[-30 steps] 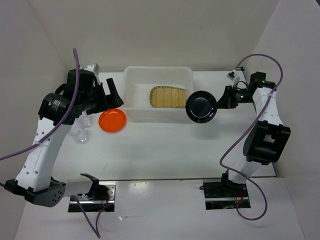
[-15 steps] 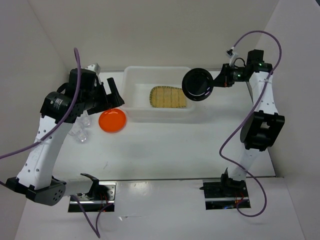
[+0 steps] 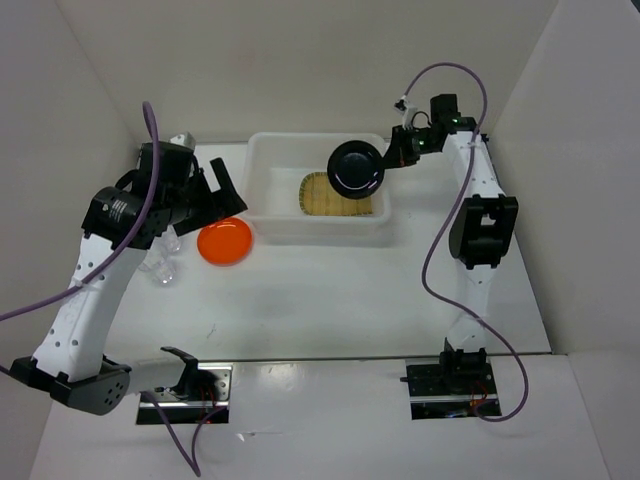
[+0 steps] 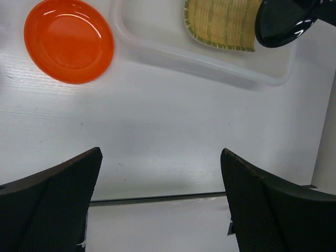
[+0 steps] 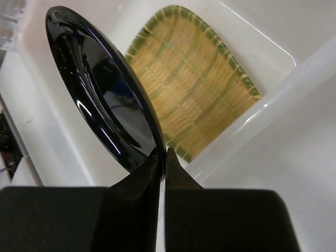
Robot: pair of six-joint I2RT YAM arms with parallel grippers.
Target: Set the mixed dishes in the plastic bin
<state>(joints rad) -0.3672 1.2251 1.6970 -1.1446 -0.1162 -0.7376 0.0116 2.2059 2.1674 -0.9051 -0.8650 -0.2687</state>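
Observation:
The plastic bin (image 3: 274, 188) stands at the back of the table with the tan bamboo tray (image 3: 326, 199) lying inside it. My right gripper (image 3: 386, 164) is shut on the rim of the black plate (image 3: 356, 169), which hangs tilted on edge over the bin's right half, above the tray. In the right wrist view the plate (image 5: 100, 89) is pinched between the jaws (image 5: 161, 155), with the tray (image 5: 205, 94) below. The orange plate (image 3: 224, 241) lies on the table left of the bin. My left gripper (image 3: 228, 192) hovers open high above it, holding nothing. Clear cups (image 3: 160, 264) sit further left.
In the left wrist view the orange plate (image 4: 69, 41) is at top left and the bin's near wall (image 4: 173, 55) runs across the top, with bare white table below. White walls enclose the table on three sides.
My right arm has carried the black plate through the air from the bin's right edge leftward to over the bin's right half. The left arm has barely moved.

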